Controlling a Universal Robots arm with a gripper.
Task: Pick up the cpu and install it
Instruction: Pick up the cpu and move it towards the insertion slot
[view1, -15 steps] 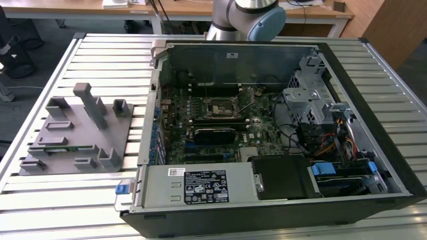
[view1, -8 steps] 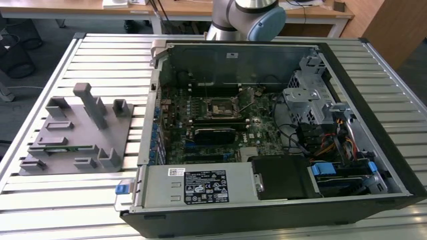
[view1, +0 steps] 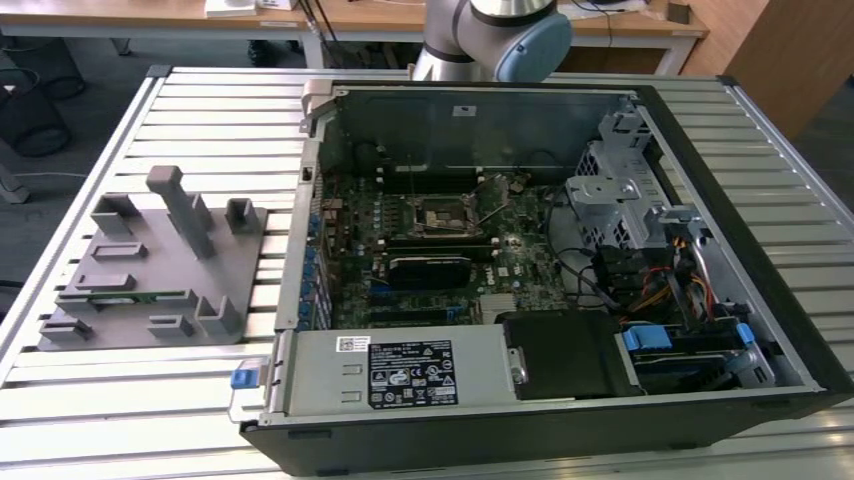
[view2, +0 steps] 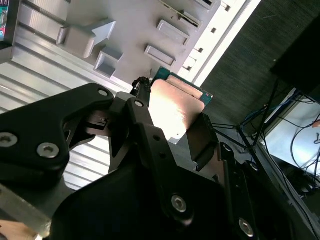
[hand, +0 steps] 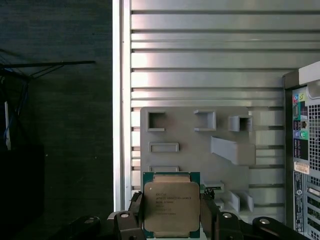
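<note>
My gripper is shut on the cpu, a flat square chip with a silvery metal top and a green rim. Black fingers press on two opposite edges. In the second wrist view the cpu sits between the fingers of the gripper. The cpu hangs well above the grey plastic tray. The dark metal-framed socket lies on the motherboard inside the open computer case.
The grey tray lies on the slatted metal table at the exterior view's left, with a green memory stick in it. The arm rises behind the case. The case holds a drive cage and a power supply.
</note>
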